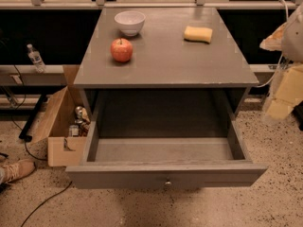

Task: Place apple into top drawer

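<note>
Nearest, the top drawer (pixel 165 174) stands pulled out, its flat front panel and small round knob (pixel 167 182) facing the camera and its grey floor open to view. Left of the drawer, a tan shoe (pixel 16 170) lies on the speckled ground. Just beyond the shoe is an open cardboard box (pixel 59 126) with small items inside.

Right of the drawer, clear of its side wall, the pale gripper (pixel 279 103) hangs at the frame's edge; it is spread fully open.

Above and behind the drawer lies the grey worktop (pixel 165 65). The apple (pixel 121 50) rests on it, left of the drawer's midline, stem up. Farther back, a yellow sponge (pixel 198 34) lies right of that midline, and a white bowl (pixel 129 22) stands just behind the apple, apart from it. Far left of the drawer, a plastic bottle (pixel 35 58) stands on a ledge.
</note>
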Robot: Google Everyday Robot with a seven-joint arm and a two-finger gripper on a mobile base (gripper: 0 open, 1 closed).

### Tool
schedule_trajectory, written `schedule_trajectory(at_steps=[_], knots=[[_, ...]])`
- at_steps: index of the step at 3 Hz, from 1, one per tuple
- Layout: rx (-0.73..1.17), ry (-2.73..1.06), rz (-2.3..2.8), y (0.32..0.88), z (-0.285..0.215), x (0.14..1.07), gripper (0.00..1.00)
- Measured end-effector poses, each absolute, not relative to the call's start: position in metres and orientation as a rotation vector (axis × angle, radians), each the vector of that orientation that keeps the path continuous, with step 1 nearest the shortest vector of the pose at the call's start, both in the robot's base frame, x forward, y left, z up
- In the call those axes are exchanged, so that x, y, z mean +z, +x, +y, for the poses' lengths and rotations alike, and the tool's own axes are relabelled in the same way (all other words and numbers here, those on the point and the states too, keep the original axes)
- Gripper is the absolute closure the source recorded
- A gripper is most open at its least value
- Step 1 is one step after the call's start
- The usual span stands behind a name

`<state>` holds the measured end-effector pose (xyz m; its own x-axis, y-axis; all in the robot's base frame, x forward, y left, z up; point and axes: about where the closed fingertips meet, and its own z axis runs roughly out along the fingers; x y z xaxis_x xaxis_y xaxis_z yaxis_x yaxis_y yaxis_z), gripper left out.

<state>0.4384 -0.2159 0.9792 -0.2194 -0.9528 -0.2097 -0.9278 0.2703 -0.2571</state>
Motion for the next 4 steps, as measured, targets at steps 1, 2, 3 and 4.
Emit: schedule_trajectory(at_steps=[1,2,3,4], knots=[[-0.109,-1.718,2.223,0.438,-0.216,0.979,0.00],[-0.058,-1.600,2.149,0.473,-0.207,0.980,0.00],[0.032,-1.459,2.046,0.517,-0.198,0.978,0.00],[0.140,-1.352,1.941,0.564,-0.176,0.979,0.00]])
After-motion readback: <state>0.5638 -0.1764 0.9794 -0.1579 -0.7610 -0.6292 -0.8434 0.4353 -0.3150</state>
